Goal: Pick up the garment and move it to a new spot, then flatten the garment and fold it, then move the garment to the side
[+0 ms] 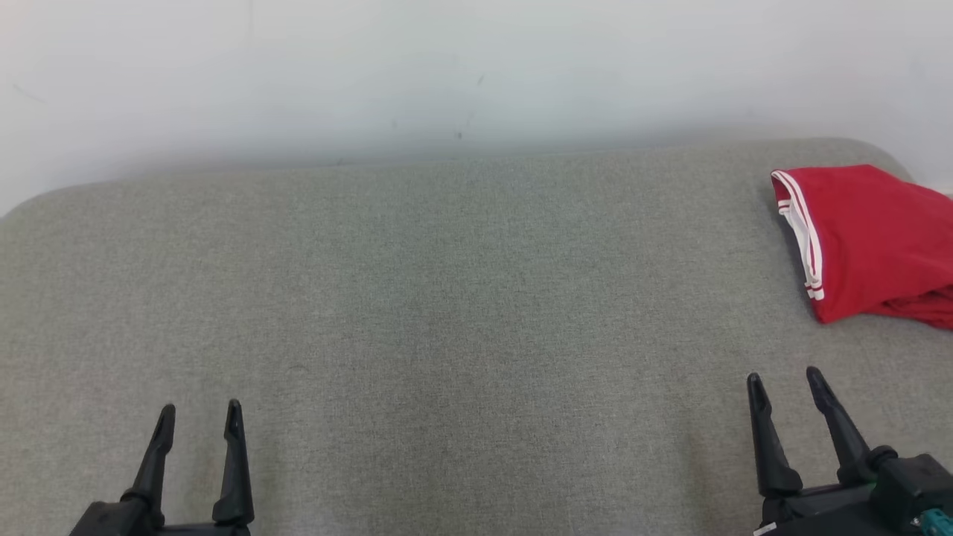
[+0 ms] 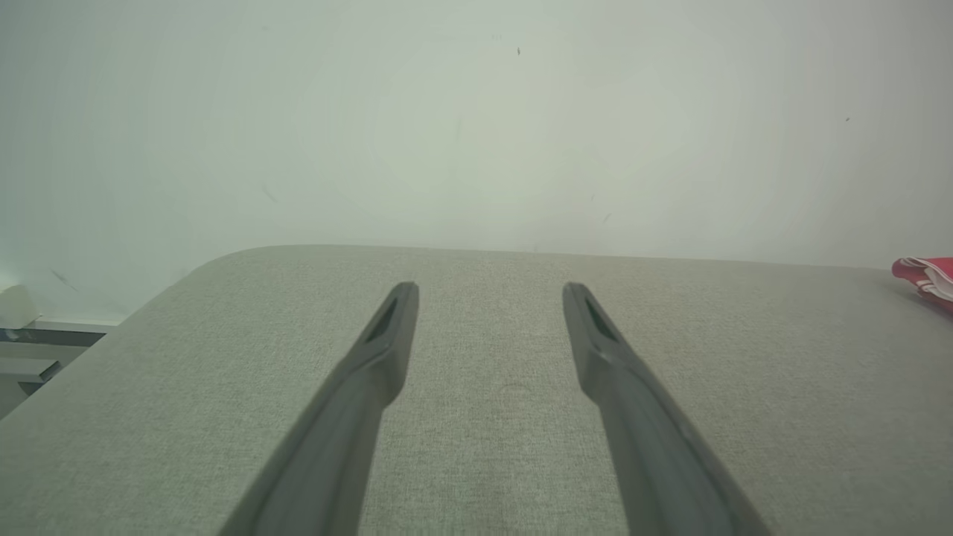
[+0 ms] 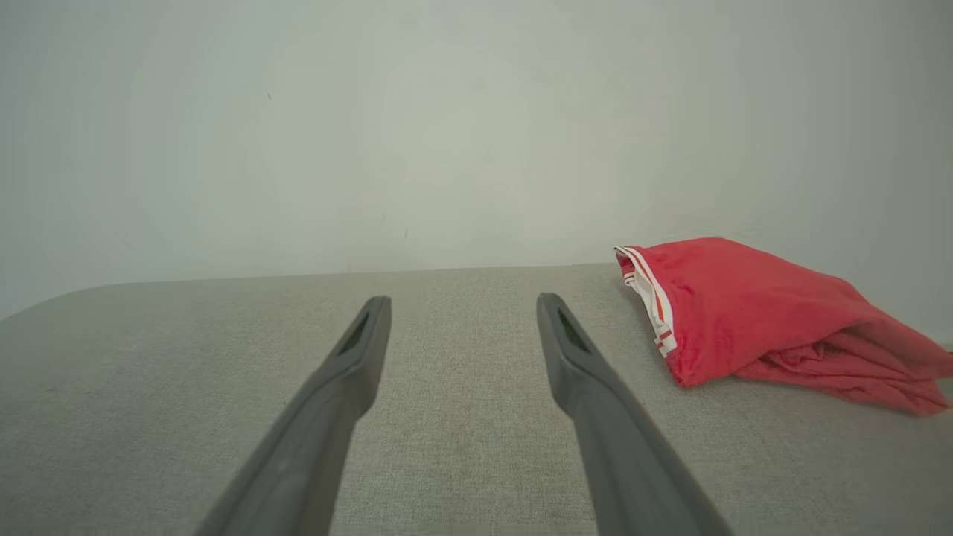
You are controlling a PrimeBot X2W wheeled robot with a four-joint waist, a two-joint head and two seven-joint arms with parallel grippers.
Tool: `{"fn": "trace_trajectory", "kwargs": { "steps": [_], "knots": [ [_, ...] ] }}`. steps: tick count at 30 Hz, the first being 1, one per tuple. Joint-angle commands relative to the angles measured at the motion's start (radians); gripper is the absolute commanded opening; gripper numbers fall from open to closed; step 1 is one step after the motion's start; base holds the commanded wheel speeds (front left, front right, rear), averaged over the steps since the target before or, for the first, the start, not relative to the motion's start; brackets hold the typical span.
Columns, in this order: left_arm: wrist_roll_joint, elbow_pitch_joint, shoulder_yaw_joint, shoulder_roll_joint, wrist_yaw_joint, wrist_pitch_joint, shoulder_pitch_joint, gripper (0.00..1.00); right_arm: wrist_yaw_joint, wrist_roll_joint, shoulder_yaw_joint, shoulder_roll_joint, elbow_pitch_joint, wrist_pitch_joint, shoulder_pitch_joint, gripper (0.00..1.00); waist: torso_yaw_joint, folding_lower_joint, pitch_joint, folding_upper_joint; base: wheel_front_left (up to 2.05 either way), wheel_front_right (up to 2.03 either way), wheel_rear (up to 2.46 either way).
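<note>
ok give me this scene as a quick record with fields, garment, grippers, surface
surface: grey fabric, rounded corners
garment: red, white striped trim, bunched at the surface's far right
left gripper: open, holding nothing, near left
right gripper: open, holding nothing, short of the garment, not touching it
stage: garment not yet picked up

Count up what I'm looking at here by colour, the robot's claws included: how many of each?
red garment: 1
black grippers: 2, the left gripper and the right gripper, both open
grey padded surface: 1
Total: 4
</note>
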Motion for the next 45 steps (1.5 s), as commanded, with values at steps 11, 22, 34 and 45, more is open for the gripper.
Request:
{"fn": "trace_trajectory", "kwargs": {
  "steps": [11, 22, 34, 45],
  "knots": [
    [-0.015, 0.053, -0.005, -0.004, -0.014, 0.000, 0.042, 1.00, -0.003, -0.006, 0.023, 0.020, 0.054, -0.007, 0.020, 1.00, 0.010, 0.0001, -0.048, 0.0000, 0.00, 0.00, 0.00],
    [-0.003, 0.061, -0.001, -0.003, -0.017, 0.000, 0.047, 1.00, -0.003, -0.003, 0.033, 0.025, 0.079, -0.008, 0.007, 1.00, 0.013, 0.0001, -0.067, 0.0000, 0.00, 0.00, 0.00],
    [-0.160, 0.114, 0.008, -0.010, -0.020, 0.050, 0.016, 0.00, 0.000, 0.141, 0.019, 0.040, 0.111, 0.036, 0.014, 0.00, 0.013, 0.0001, -0.067, 0.0000, 0.00, 0.00, 0.00],
    [-0.366, 0.118, 0.004, -0.009, -0.024, 0.095, -0.001, 0.00, 0.000, 0.331, -0.003, 0.052, 0.118, 0.082, -0.007, 0.00, 0.013, 0.0001, -0.067, 0.0000, 0.00, 0.00, 0.00]
  ]
}}
